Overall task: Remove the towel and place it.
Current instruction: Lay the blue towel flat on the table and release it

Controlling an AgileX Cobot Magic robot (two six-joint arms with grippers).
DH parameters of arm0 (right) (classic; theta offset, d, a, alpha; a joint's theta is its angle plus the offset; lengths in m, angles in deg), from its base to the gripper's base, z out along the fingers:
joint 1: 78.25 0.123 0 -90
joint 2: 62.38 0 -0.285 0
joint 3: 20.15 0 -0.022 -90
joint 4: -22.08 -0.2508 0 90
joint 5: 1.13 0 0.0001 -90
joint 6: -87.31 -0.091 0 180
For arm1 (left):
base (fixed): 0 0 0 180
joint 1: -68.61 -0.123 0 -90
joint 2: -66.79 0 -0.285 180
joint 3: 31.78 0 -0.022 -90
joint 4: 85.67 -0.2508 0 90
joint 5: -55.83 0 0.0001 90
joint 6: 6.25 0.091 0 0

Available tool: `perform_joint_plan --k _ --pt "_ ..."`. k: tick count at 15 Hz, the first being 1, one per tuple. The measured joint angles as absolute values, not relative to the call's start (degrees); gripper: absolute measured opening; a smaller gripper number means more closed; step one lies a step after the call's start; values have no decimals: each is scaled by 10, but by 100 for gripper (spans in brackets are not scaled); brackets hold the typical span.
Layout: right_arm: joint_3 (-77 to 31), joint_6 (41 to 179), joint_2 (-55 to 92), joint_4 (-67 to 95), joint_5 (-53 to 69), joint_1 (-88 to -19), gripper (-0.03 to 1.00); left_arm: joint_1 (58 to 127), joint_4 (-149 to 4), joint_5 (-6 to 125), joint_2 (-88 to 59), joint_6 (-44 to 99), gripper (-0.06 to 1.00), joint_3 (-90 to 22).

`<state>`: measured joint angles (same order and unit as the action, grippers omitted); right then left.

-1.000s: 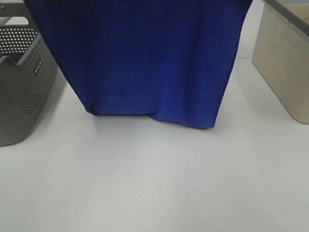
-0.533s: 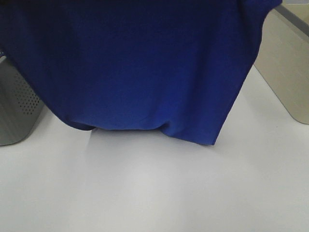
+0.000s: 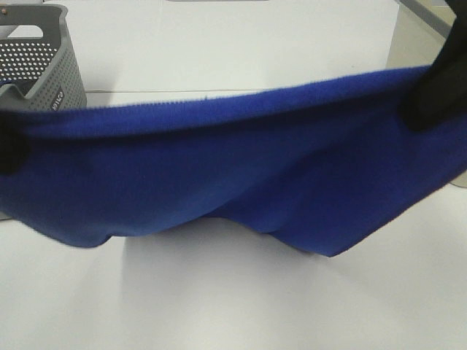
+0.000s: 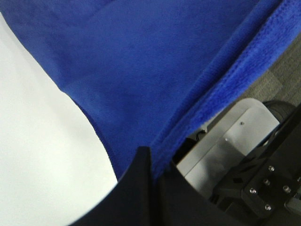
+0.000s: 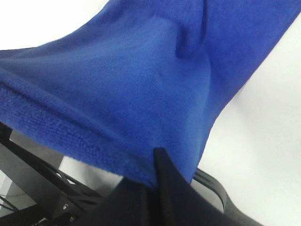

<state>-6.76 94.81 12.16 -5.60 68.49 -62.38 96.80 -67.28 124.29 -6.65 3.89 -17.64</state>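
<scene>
The royal-blue towel hangs stretched between my two grippers across the whole exterior high view, its lower edge sagging close to the white table. My left gripper is shut on the towel's left upper corner; the left wrist view shows the jaws pinching the towel's fuzzy edge at the gripper. My right gripper is shut on the right upper corner; in the right wrist view the gripper clamps the towel's hem. No white tag shows.
A grey perforated basket stands at the back left, partly behind the towel. A beige bin's edge shows at the far right behind my right arm. White tabletop lies in front of the towel.
The towel's top edge has dropped from above the frame into view. Both grippers came down with it and now show at the sides. The basket's upper part is uncovered again.
</scene>
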Motion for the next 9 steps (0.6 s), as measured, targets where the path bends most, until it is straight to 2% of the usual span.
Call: perform_joint_plan --k 9 --pt "145 948 98 -58 685 -624 1 1118 -620 1218 -87 -2 0 1"
